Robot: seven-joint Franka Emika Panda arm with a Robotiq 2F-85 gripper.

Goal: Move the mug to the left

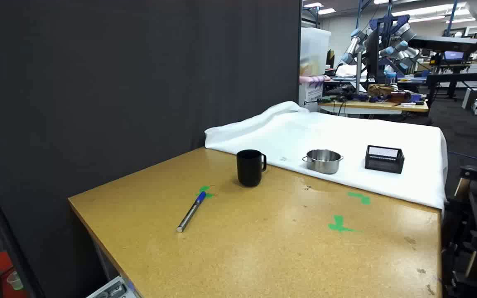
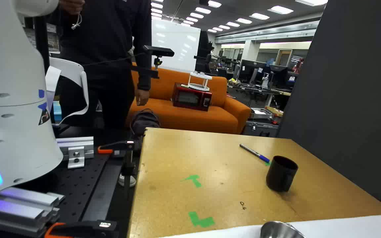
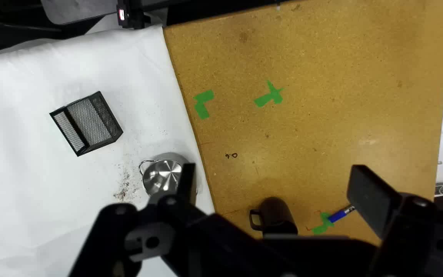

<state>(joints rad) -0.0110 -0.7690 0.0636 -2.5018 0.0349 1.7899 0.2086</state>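
One mug [image 1: 249,169] upright | handle [image 1: 265,162] faces cloth edge [image 1: 290,164] | tabletop [image 1: 226,211] room toward marker [image 1: 191,212] | hand [image 3: 273,184] spread wide

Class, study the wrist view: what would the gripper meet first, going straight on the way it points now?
Probably the brown tabletop, since the open gripper points towards it. The mug appears close to that line, though, and depth is unclear, so it might be touched first.

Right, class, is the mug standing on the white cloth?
No, in an exterior view the mug stands on the brown tabletop, off the white cloth.
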